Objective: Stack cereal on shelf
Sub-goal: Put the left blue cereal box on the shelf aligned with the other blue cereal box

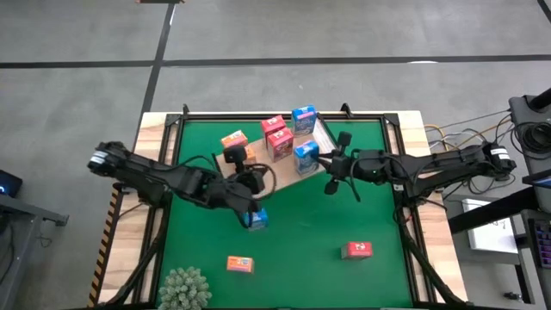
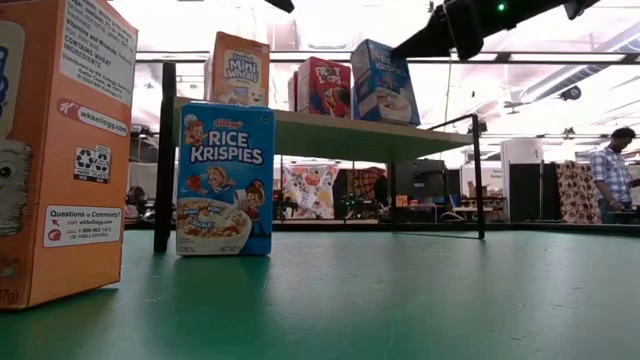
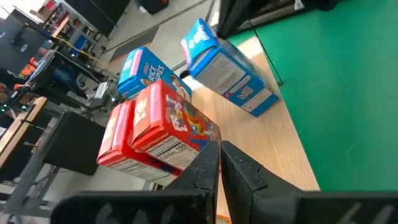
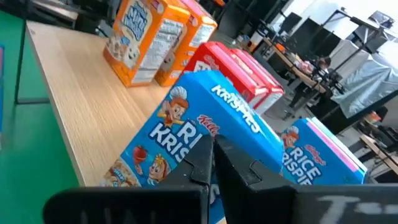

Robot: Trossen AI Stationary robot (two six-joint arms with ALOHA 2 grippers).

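Note:
The shelf point(image 1: 258, 164), a light-wood board on thin dark legs point(image 2: 165, 160), stands over the green mat. On it stand orange point(image 1: 234, 139), red point(image 1: 277, 136) and blue point(image 1: 304, 119) cereal boxes. My left gripper point(image 3: 217, 163) is shut, right in front of the two red boxes point(image 3: 155, 134). My right gripper point(image 4: 214, 154) is shut, close in front of the nearer blue box point(image 4: 186, 134), at the shelf's right end point(image 1: 327, 162). Another blue box point(image 2: 225, 180) stands upright on the mat, below the shelf's front edge. My left gripper's shut fingertips point(image 3: 211, 152) overlap the lower corner of the nearer red box; I cannot tell whether they touch it. My right gripper's shut fingertips point(image 4: 208, 149) stand against the printed face of the blue box; I cannot tell whether they touch it.
On the mat near the front lie an orange box point(image 1: 239, 264) and a red box point(image 1: 356, 250). A fuzzy green plant point(image 1: 185, 288) sits at the front left. In the low view a large orange box point(image 2: 60, 150) fills the near left. A person point(image 2: 610, 175) stands far behind.

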